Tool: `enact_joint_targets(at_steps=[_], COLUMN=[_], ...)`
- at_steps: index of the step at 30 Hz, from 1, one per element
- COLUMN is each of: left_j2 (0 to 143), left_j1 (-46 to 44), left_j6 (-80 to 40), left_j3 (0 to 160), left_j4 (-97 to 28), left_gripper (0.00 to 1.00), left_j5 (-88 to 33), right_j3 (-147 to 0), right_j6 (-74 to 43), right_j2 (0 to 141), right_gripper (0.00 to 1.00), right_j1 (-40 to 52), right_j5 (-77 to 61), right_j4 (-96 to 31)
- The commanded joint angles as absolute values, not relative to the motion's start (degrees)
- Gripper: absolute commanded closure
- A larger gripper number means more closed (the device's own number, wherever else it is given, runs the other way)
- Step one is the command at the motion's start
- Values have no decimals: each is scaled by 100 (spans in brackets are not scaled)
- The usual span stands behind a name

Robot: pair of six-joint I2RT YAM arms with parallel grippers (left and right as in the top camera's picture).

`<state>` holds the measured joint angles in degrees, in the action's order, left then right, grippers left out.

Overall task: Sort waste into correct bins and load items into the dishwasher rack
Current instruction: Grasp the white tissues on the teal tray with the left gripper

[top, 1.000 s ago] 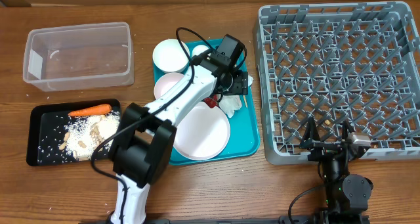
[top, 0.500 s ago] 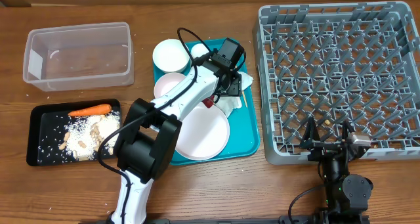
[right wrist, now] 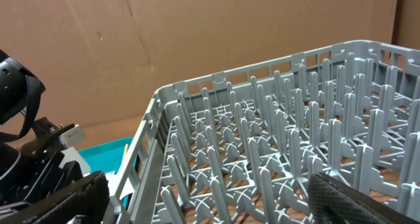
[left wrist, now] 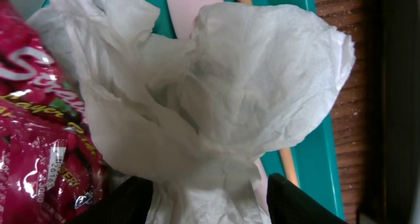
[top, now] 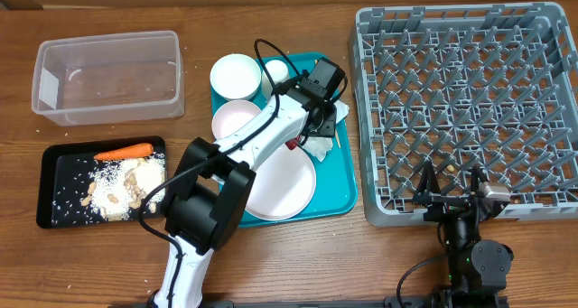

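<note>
**A:** The left gripper (left wrist: 210, 194) is right down over the teal tray (left wrist: 315, 152). Its fingers are spread, one on each side of a crumpled white napkin (left wrist: 223, 99).

**B:** Is it pinching the napkin?

**A:** I can't tell. The wad fills the gap between the fingers, but the jaws stand apart.

**B:** What's crowding it?

**A:** A shiny red wrapper (left wrist: 39, 138) is pressed against the napkin, off the finger on the left of the wrist view. By the other finger, a thin wooden stick (left wrist: 289, 165) runs under the paper and pokes out at both ends.

**B:** And the dishes?

**A:** The big plate (top: 280, 186) lies just beside the gripper, back toward the arm's base. Two white bowls (top: 235, 73) and a small cup (top: 275, 71) are near it on the same tray.

**B:** And the bins?

**A:** They're well apart from that gripper, out past the bowls. There's the clear tub (top: 108, 73), and the black tray (top: 50, 186) holding the carrot (top: 124, 151) and scraps.

**B:** What about the right side?

**A:** The right gripper (top: 451, 180) is spread wide with nothing between its fingers. It sits at the near wall of the grey rack (top: 363, 118), with the pegs straight ahead of it.
</note>
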<state>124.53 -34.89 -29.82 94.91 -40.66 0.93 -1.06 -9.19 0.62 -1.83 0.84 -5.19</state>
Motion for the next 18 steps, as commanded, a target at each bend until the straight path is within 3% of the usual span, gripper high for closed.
enact_joint_targets(at_steps=[1, 9, 18], left_j2=[12589, 12914, 12919], left_j1=[-3514, -3533, -3533], left_j6=[-2912, -2871, -2869], left_j3=[9472, 9465, 9747], left_j4=[-4056, -4165, -4353], left_gripper=[42, 47, 96], left_j5=[257, 255, 250], right_j3=[-47, -47, -47], right_j6=[-913, -915, -913], right_j2=[23, 23, 23], right_gripper=[0, 0, 0], right_j1=[-156, -156, -156], right_j5=[93, 93, 93], right_j4=[-478, -478, -478])
